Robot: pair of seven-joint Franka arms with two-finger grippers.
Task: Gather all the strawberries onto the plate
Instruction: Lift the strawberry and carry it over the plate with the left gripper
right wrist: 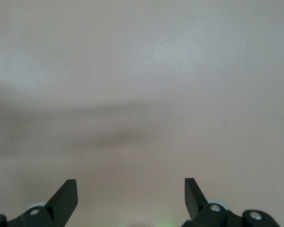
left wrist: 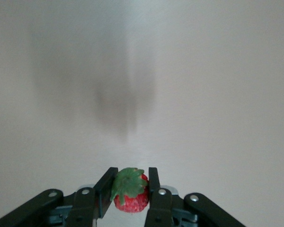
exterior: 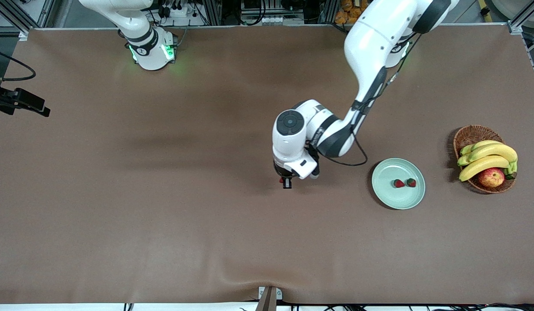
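Over the bare counter (exterior: 163, 216) well apart from the plate (exterior: 398, 199) and its two strawberries (exterior: 398, 183), the left gripper (exterior: 286, 183) pinches the third strawberry (left wrist: 130, 196), a well-seated grip, clear only in the left wrist view, that might slip, while the waiting right gripper (right wrist: 131, 194) gapes empty.

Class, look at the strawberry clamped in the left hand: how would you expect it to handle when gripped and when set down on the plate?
The strawberry looks small against the left hand, so it is probably light. Its flesh likely bruises under a firm squeeze. Its rounded shape suggests it may roll a little on the smooth, glossy plate beside the two strawberries there.
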